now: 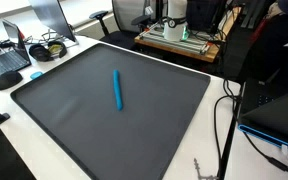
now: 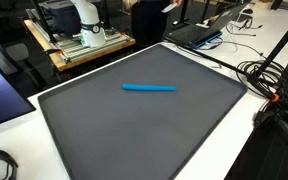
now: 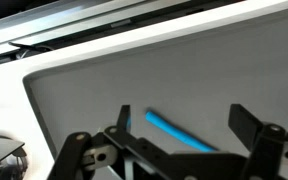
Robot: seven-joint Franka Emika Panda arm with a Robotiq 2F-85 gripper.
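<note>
A blue pen-like stick point(image 1: 118, 89) lies flat near the middle of a large dark grey mat point(image 1: 74, 120) on a white table. It shows in both exterior views point(image 2: 149, 88). In the wrist view my gripper point(image 3: 184, 125) is open and empty, high above the mat. The blue stick point(image 3: 174, 130) lies on the mat between the two fingertips, partly hidden by the gripper body. The gripper does not show in either exterior view.
A laptop point(image 1: 4, 65) and headphones point(image 1: 46, 50) sit at one side of the table. Black cables point(image 1: 224, 120) run along the mat's edge point(image 2: 259, 85). A wooden cart with the robot base point(image 2: 84, 40), chairs and another laptop point(image 2: 199, 35) stand beyond the table.
</note>
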